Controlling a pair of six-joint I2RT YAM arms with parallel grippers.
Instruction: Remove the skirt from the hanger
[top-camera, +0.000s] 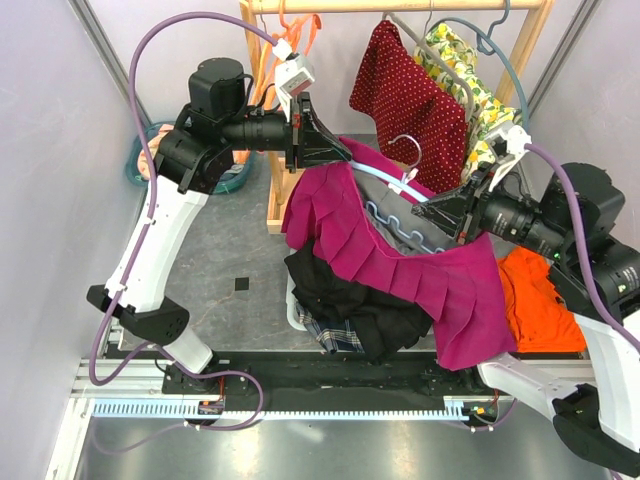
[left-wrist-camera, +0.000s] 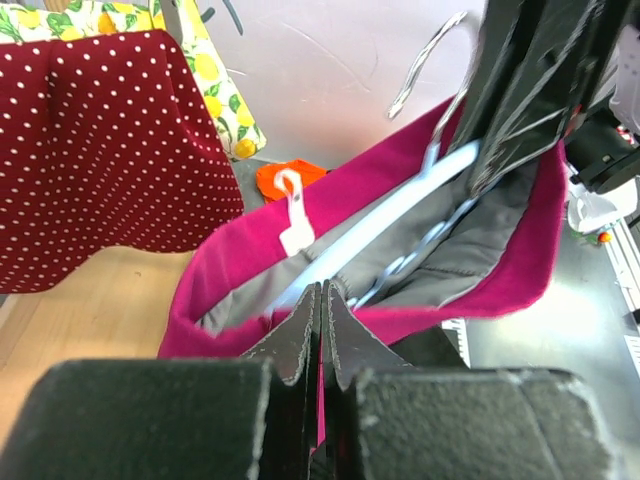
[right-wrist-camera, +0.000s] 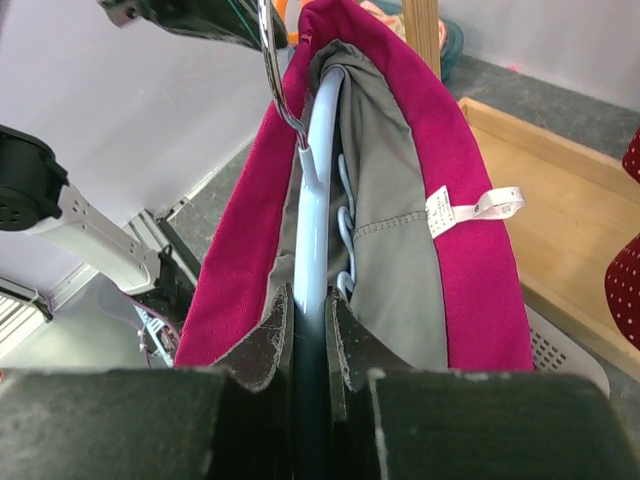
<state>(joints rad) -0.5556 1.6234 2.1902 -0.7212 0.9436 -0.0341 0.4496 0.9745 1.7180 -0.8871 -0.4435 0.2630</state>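
Above a basket (top-camera: 293, 306) of clothes, the magenta skirt (top-camera: 400, 270) was held draped over a pale blue hanger (top-camera: 378, 175), its waistband pinched in the closed left gripper (left-wrist-camera: 322, 292), the hanger clamped by the right gripper (right-wrist-camera: 308, 296).

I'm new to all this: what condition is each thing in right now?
Magenta pleated skirt: on the hanger, waistband pinched, hem draped low.
Pale blue plastic hanger: inside the waistband, off the wooden rail.
Left gripper: shut on the skirt.
Right gripper: shut on the hanger.
Dark red polka-dot garment: hanging from the rail.
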